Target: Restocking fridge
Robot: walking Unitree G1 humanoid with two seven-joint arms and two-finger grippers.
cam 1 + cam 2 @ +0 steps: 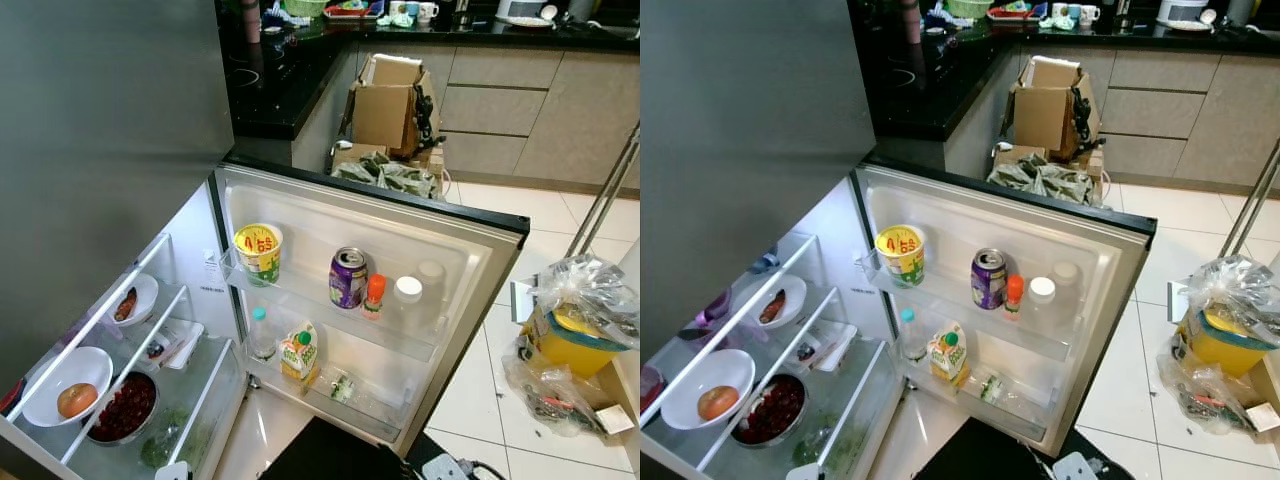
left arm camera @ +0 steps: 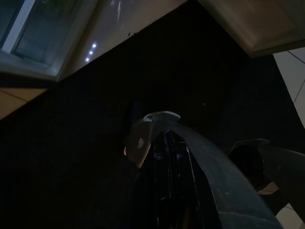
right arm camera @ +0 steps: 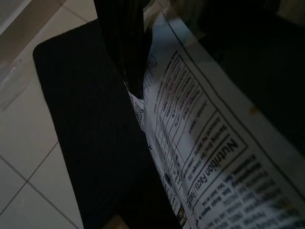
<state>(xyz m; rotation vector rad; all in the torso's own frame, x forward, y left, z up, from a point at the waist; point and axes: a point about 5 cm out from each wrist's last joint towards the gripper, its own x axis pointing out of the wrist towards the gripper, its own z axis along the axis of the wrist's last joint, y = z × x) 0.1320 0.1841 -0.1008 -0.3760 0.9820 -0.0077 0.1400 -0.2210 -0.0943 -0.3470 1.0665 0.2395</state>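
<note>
Long black finger (image 3: 125,43) (glossy, ridged) on the right gripper (image 3: 136,93).

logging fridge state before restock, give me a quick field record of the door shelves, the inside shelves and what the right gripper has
fridge door: open
upper door shelf: yellow tub, purple can, orange-capped bottle, white-lidded jar
lower door shelf: clear bottle, juice carton
inside shelves: white bowl with a round fruit, bowl of dark red food
right gripper: finger against a package printed with nutrition facts
</note>
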